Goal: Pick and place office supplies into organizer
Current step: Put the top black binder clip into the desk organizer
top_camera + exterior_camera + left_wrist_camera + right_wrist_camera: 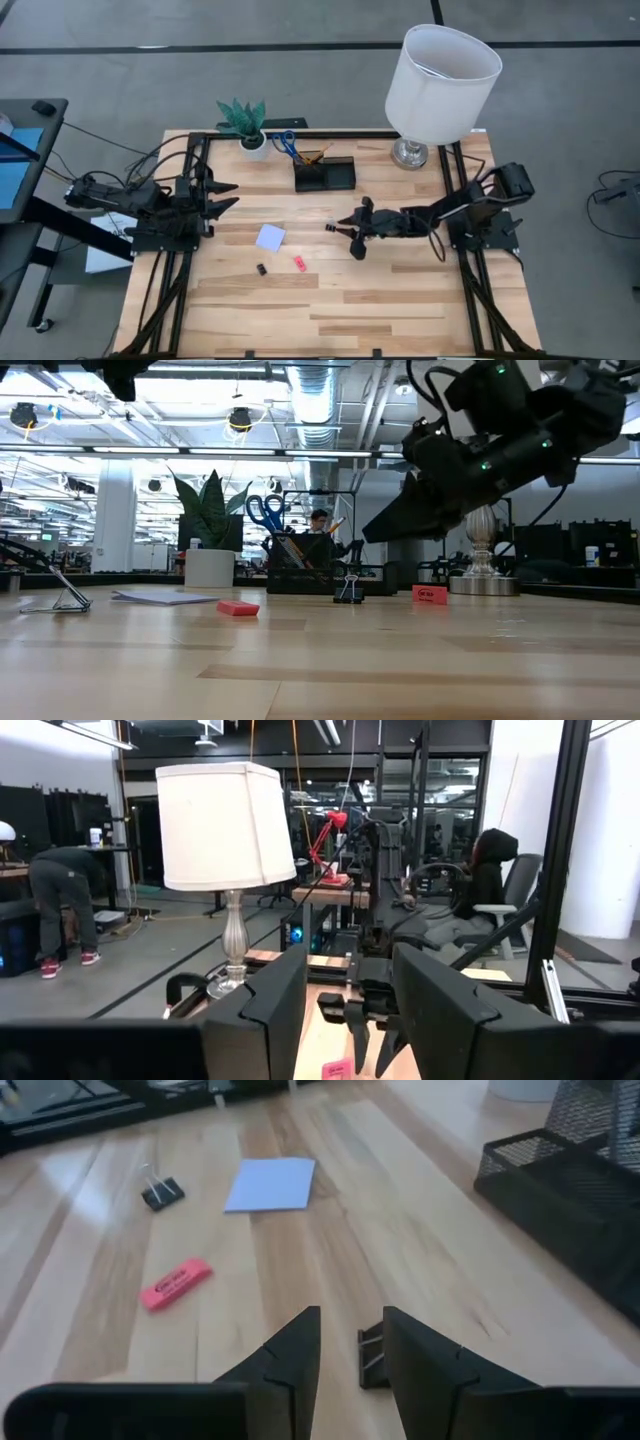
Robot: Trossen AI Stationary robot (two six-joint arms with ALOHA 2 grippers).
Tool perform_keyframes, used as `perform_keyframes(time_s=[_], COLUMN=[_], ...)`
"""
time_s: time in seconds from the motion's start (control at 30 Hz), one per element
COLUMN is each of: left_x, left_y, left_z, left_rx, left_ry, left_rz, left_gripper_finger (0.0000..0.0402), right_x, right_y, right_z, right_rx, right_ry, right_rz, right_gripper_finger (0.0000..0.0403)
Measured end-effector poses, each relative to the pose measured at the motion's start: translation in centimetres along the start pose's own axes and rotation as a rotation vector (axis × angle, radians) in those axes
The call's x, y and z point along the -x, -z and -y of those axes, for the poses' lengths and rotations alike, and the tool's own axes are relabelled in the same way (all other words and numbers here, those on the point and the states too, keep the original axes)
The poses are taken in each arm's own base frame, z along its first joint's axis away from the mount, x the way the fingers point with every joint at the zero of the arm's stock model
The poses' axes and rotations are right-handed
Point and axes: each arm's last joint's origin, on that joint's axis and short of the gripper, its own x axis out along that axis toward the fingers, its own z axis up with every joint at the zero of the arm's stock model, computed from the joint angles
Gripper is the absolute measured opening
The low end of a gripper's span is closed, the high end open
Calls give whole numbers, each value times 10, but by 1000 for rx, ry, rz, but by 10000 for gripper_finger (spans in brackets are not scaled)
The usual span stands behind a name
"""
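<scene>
R gripper (pixel 350 1355) low over table, fingers part open, small black clip (pixel 372 1360) between tips, not clamped. Organizer (pixel 324 176) ahead, off to side. L gripper (pixel 225 195) waits at left edge, part open, empty.

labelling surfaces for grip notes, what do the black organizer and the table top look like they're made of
Black rectangular mesh desk organizer: looks like wire mesh metal with a matte black coat, since a fine grid shows in its walls. Pale wooden table top: likely butcher-block wood with a smooth low sheen, shown by joined strips and grain.
</scene>
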Motion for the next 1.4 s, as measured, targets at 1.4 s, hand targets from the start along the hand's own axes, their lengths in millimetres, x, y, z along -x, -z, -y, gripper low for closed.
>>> perform_keyframes(time_s=[1.4], left_x=[0], left_y=[2], left_z=[0], left_rx=[2], left_ry=[0], left_rz=[-23], left_gripper_finger=[141], right_x=[-40], right_y=[13], right_z=[28], right_rx=[37], right_ry=[-26], right_rz=[-113], right_gripper_finger=[102])
